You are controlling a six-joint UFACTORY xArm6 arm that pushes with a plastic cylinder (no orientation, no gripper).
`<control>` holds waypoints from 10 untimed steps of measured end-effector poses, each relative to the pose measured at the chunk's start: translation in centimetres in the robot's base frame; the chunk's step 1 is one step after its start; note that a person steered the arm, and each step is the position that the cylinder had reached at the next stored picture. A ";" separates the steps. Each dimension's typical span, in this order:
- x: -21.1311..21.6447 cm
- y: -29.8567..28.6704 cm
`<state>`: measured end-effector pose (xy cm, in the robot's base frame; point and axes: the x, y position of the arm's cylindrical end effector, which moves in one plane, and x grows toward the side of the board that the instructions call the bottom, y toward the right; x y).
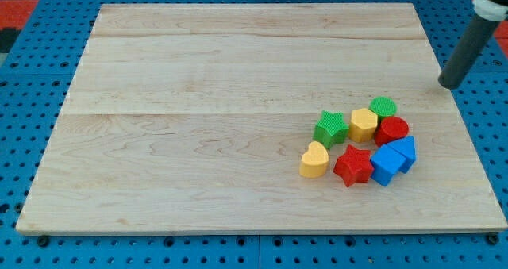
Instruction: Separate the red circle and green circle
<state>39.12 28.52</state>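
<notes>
A: Off the desk's right edge, toward the view's top — my tip sits there, above and to the right of the green circle, well apart from it. No pincer is fitted, only the bare rod, so nothing is held and it touches no block.

B: Task blocks?

A: Green circle at the cluster's top. Red circle just below it, touching or nearly so; cannot tell which.

B: Neighbours, relative to the green circle?

A: Yellow block just left and below. Green star further left. Red star, yellow heart and two blue blocks lower still, packed tight.

B: Why park the tip there?

A: My judgement: clear approach. The green circle is on the outside, so a push toward the view's top would probably part it from the red without dragging the rest.
</notes>
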 end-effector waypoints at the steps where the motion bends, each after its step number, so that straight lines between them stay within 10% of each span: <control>1: 0.4 -3.1; 3: 5.4 -13.4; 5: 2.6 -6.1; 10: 11.9 -14.3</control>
<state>50.97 14.19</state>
